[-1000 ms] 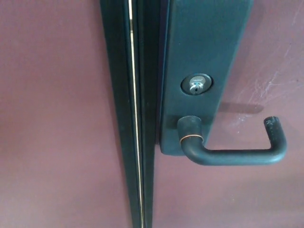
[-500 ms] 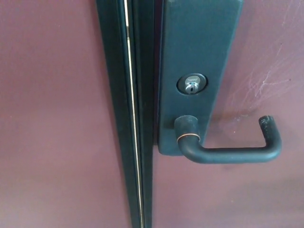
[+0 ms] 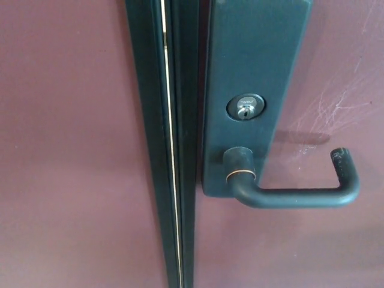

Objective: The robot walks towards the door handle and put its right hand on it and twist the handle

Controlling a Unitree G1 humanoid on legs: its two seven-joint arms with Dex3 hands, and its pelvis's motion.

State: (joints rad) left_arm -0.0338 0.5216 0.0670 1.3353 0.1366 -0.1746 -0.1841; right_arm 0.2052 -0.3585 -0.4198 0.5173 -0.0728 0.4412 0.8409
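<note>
A dark lever door handle (image 3: 294,195) sticks out from a dark backplate (image 3: 255,66) on a maroon door (image 3: 336,246). The lever lies level, pointing right, and its end bends back toward the door. A silver keyhole cylinder (image 3: 245,107) sits in the plate just above the handle's round base (image 3: 239,163). Neither of my hands shows in the head view.
A dark vertical door edge (image 3: 165,144) with a thin bright seam runs top to bottom left of the plate. Another maroon panel (image 3: 66,144) fills the left side. The right panel has pale scuff marks (image 3: 342,105).
The whole picture sways slightly left and up, then back right, so the camera has shifted. The handle stays level and untouched.
</note>
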